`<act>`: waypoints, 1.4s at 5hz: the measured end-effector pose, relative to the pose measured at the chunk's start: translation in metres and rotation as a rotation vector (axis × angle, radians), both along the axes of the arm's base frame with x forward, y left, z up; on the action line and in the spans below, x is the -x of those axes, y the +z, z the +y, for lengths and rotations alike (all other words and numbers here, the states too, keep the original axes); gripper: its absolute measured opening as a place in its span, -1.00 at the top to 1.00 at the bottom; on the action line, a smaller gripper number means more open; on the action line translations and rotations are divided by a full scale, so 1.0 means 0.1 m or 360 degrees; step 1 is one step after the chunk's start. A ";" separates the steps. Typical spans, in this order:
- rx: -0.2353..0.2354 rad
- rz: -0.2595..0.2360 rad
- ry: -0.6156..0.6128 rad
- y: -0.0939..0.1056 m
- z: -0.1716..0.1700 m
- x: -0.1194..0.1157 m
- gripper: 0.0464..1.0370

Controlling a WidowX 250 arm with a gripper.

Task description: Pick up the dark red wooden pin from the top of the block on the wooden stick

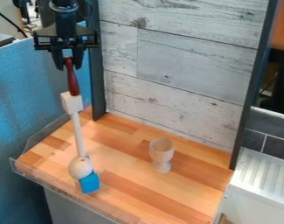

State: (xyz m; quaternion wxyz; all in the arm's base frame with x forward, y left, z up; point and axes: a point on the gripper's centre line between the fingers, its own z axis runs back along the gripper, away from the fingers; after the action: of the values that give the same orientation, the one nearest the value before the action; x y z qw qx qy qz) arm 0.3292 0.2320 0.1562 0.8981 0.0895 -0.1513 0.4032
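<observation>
Upper left in the frame, the black fingers (78, 59) were clamped on a dark red tapered handle (72, 81); its narrow top risked slipping, toppling the long white rod (78, 135).

"What colours do we see on the left?"
"A dark red handle (71, 78) and, nearer, a blue cube (89, 182)."
"And the rest?"
"Pale grey planks (185, 65) (we spot dark knots) and a tan-and-orange striped counter (129, 153)."
</observation>
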 end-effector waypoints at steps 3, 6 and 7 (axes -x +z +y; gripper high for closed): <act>0.0032 -0.0025 -0.0158 0.08 -0.35 -0.08 0.46; 0.0025 -0.0022 -0.0352 0.02 -0.84 -0.05 0.46; 0.0036 -0.0036 -0.0395 -0.01 -0.87 -0.06 0.46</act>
State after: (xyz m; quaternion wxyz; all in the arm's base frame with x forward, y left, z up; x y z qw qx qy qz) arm 0.3356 0.1447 0.1555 0.9403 0.0554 -0.1667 0.2916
